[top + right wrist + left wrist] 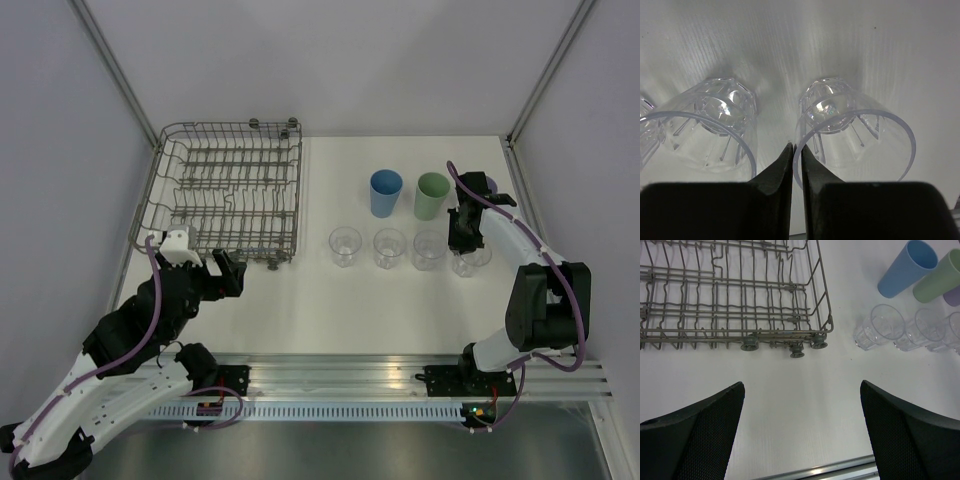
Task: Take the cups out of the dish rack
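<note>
Left gripper (801, 384) spread wide, holding nothing, near dish rack (790, 333), right gripper (796, 145) pinched almost closed on rim of end clear cup (855, 135), second clear cup (705, 125) just beside.

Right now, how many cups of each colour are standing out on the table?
Blue cup: 1
Green cup: 1
Purple cup: 1
Clear cups: 4
Total: 7

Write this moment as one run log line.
rack empty | left gripper open, holding nothing | right gripper shut on rightmost clear cup rim, cup on table
</note>
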Action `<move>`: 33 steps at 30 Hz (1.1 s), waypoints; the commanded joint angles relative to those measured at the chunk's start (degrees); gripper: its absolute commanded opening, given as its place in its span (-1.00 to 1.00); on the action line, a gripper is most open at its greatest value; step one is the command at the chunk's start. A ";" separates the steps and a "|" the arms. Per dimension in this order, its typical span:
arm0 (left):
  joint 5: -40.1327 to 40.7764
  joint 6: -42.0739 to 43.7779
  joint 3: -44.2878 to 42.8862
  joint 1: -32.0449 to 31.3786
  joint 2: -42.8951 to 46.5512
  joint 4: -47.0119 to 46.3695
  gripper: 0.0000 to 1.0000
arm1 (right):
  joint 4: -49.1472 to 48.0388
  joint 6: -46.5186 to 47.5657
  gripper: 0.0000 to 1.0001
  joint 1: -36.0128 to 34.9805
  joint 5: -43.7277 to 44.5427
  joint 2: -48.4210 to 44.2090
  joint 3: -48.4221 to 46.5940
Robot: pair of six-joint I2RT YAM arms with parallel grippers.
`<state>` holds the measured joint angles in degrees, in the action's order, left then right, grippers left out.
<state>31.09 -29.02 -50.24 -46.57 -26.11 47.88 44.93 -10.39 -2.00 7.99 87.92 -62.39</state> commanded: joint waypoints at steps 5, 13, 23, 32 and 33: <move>0.90 1.77 0.14 0.16 0.53 -0.68 0.99 | -0.63 0.64 -0.67 0.16 -0.08 -1.35 -2.56; 0.99 1.77 0.14 0.07 0.44 -0.77 0.99 | 0.86 0.46 -0.40 -0.46 0.62 -4.33 -3.70; 4.06 1.86 -0.12 0.16 0.01 -0.68 0.99 | -0.01 0.37 0.96 -1.16 -1.31 -14.42 -3.53; 8.37 2.47 -0.30 4.80 -2.10 -0.59 0.99 | -5.28 0.55 0.96 -5.55 2.82 -32.00 1.56; 8.02 2.91 0.05 6.12 -2.28 -1.38 0.99 | -5.81 0.55 0.96 -6.17 3.08 -33.67 3.14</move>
<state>37.17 -28.86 -50.24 -43.59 -27.51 47.86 41.91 -10.17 -6.87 8.75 58.57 -61.93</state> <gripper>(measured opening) 0.994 0.978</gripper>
